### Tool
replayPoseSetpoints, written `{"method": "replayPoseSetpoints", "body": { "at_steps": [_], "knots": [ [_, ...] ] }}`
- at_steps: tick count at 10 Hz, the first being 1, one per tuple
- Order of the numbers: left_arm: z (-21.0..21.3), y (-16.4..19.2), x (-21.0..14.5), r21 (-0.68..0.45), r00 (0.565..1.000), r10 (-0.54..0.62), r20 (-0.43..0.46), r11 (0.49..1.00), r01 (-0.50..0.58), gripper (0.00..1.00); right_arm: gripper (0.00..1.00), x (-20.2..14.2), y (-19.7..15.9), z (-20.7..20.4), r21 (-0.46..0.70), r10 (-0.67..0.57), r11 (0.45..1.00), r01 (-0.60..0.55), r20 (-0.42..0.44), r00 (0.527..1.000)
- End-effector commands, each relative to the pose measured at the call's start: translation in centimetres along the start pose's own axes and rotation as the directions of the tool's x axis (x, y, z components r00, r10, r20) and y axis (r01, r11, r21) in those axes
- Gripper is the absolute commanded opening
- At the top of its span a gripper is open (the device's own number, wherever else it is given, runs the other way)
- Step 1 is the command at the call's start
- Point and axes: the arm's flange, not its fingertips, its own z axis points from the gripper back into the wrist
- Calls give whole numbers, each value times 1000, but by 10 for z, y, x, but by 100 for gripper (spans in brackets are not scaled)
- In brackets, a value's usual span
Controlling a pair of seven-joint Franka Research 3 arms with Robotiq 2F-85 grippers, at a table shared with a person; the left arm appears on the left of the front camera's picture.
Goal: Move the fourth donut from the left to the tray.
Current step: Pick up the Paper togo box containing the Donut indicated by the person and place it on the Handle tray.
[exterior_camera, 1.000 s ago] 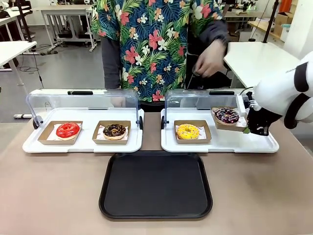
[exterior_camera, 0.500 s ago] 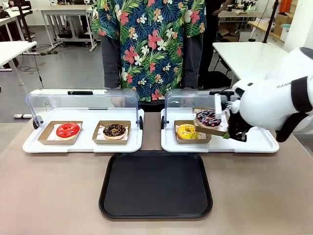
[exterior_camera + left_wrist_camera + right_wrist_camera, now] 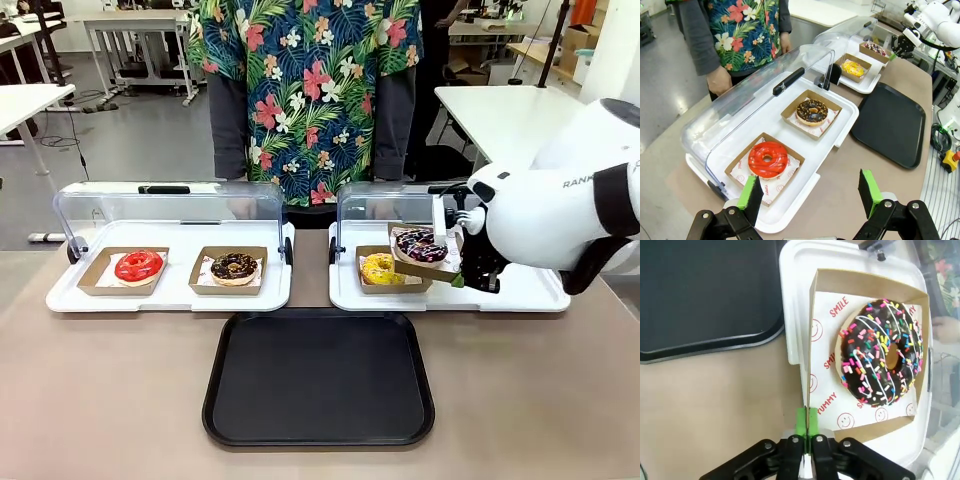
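Fingers of the right gripper (image 3: 808,440) are pinched tight on one wall of the cardboard holder, carrying the fourth donut (image 3: 421,244) clear of the white tray (image 3: 540,293), partly over the yellow donut (image 3: 383,268). From this grip the black tray (image 3: 318,378) lies toward the robot and leftward, below the load, so the right arm is plainly the nearer one. The left gripper (image 3: 809,191), fingers spread and holding nothing, is held high up, well back from the red donut (image 3: 768,159) at the far left.
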Motion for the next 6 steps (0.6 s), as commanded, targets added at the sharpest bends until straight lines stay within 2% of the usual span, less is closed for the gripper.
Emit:
{"method": "replayPoseSetpoints", "body": {
  "at_steps": [1,2,4,6],
  "knots": [
    [0,-1,2,-2,1000,1,26,1000,0,100,2,2,-1,2,-12,16,1000,-16,2,1000],
    [0,-1,2,-2,1000,1,26,1000,0,100,2,0,0,0,0,0,1000,0,0,1000],
    [0,-1,2,-2,1000,1,26,1000,0,100,2,55,42,-8,-45,-14,999,11,-70,997],
    [0,-1,2,-2,1000,1,26,1000,0,100,2,97,79,-23,-15,-17,1000,16,-93,996]
  ]
}}
